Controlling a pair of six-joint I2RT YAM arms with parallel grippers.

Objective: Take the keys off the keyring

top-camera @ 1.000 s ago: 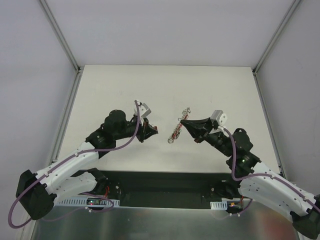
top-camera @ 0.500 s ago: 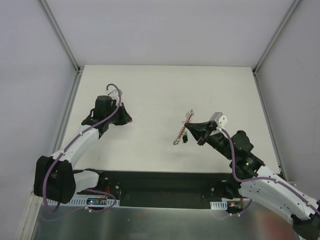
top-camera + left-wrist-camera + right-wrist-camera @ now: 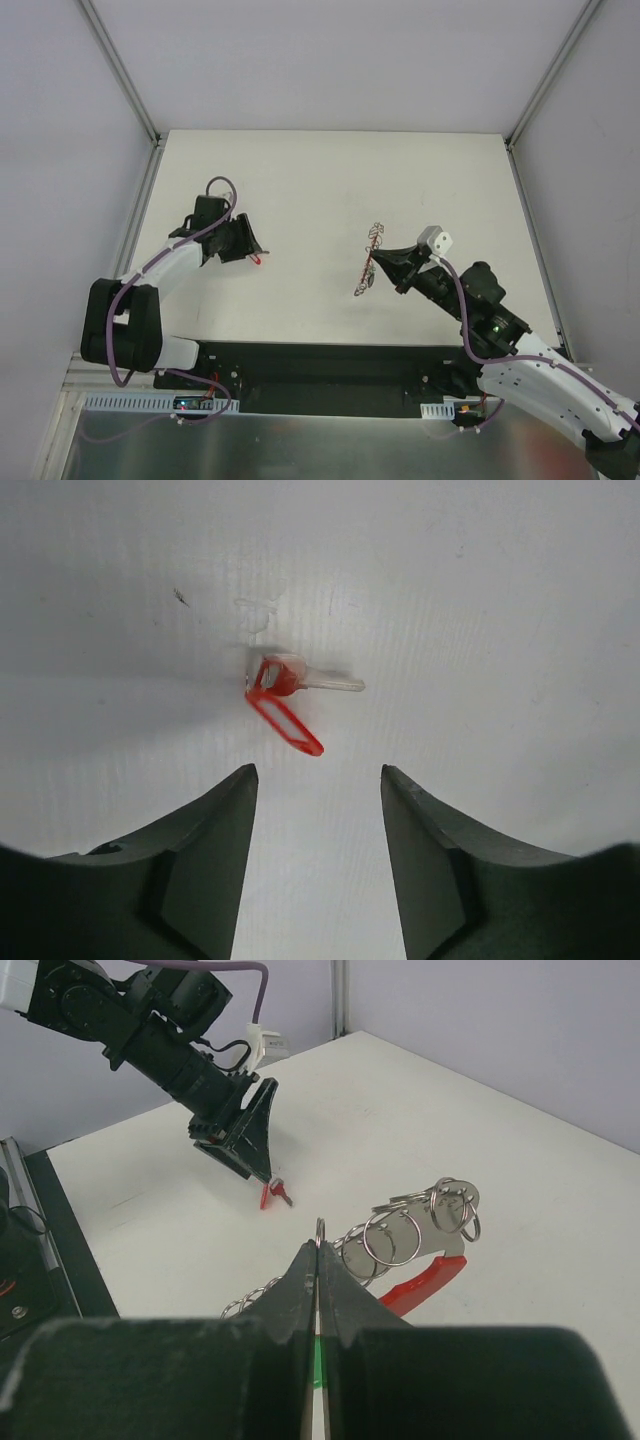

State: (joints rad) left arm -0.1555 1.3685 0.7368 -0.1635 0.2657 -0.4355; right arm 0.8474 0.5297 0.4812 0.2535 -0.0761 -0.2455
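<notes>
My left gripper [image 3: 316, 775] is released, jaws wide apart, with a red-tagged key [image 3: 310, 680] at frame centre above them. My right gripper [image 3: 317, 1252] is clenched on the keyring [image 3: 425, 1278].

- The white table [image 3: 330, 180] fills the middle of the top view.
- A single silver key [image 3: 335, 682] with a red tag [image 3: 285, 723] lies flat on it, left of centre in the top view and just above centre in the left wrist view.
- A small dark speck [image 3: 180, 597] marks the surface to the upper left of the key.
</notes>
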